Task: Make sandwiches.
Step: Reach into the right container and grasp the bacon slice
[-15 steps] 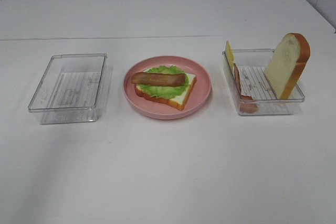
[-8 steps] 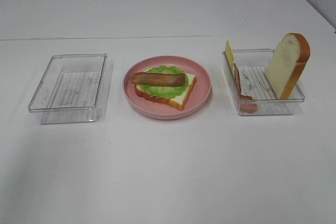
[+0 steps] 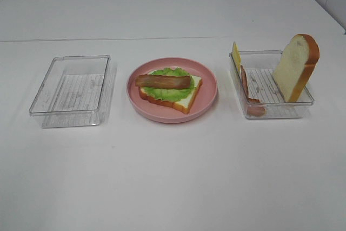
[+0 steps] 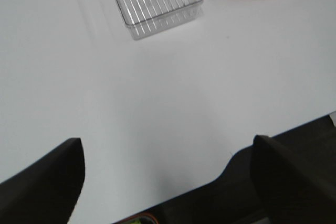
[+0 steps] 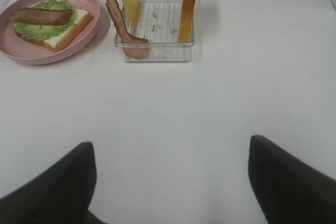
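my left gripper and right gripper both hang with fingers spread wide, gripping nothing, above the white table. the half-built sandwich, bread, lettuce and one bacon strip, lies on the pink plate. a top bread slice, a cheese slice and a spare bacon strip lean in the right clear tray.

- Desk: white, smooth, faintly glossy.
- Left tray and right tray: clear glossy plastic, ribbed floors.
- Plate: pink, smooth, matt.
- Upright bread slice: matt, spongy-looking.
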